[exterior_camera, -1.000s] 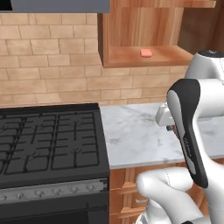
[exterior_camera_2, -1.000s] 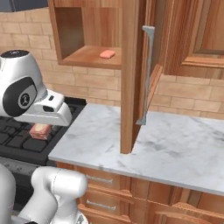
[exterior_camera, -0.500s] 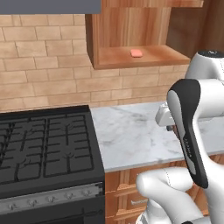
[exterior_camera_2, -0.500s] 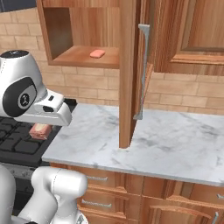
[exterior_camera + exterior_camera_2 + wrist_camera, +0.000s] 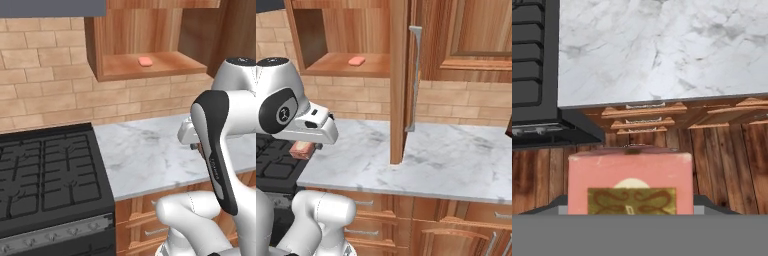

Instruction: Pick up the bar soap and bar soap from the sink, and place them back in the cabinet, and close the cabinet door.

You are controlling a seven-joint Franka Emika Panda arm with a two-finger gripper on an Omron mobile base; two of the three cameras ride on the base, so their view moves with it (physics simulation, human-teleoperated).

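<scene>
A: Which step is judged to be in hand?

B: The carrying of the second bar. One bar soap [image 5: 145, 61] is seen lying on the floor of the open cabinet [image 5: 125, 30], near its middle. The other bar soap [image 5: 630, 183], pink with a green-gold label, is seen in the hand view hard against the camera, and in the right base view as a pink block [image 5: 303, 149] just under the hand.

A: And the pincer [image 5: 306, 146]?

B: It is taken to be closed on that bar; the fingertips themselves are covered by it, so the grip is read from the bar hanging there unsupported, over the floor in front of the table [image 5: 431, 165].

A: What is called for next?

B: The bar must be lifted well up and carried forward onto the cabinet floor, beside the first. The cabinet door [image 5: 400, 80] stands open, edge-on; it is to be swung shut afterwards.
</scene>
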